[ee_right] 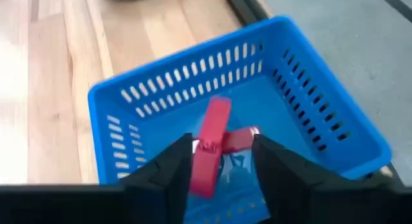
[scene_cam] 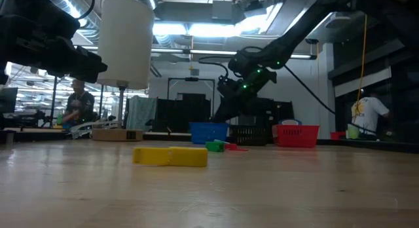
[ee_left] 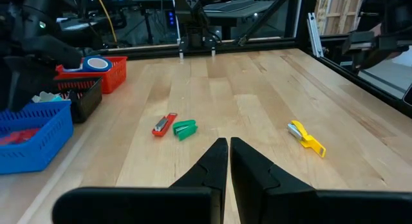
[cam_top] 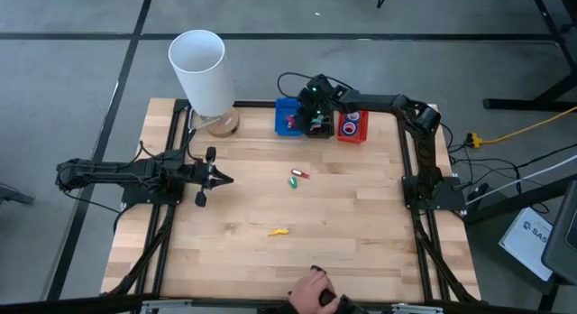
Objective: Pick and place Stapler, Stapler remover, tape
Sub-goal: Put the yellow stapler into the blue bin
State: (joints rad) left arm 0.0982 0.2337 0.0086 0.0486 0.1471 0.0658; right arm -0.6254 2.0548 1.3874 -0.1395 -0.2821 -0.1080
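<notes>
Your right gripper (ee_right: 222, 161) hung over the blue basket (ee_right: 309, 89), fingers parted around a red stapler (ee_right: 209, 150), grip unclear; your left gripper (ee_left: 228, 161) was closed, empty.

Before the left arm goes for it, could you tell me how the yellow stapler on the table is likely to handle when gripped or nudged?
The yellow stapler looks like hard moulded plastic, so probably stiff and light. It lies flat on the bare wooden table, long and low, so it should slide or spin when nudged rather than roll or tip. Its narrow body may twist in a grip taken off-centre.
</notes>
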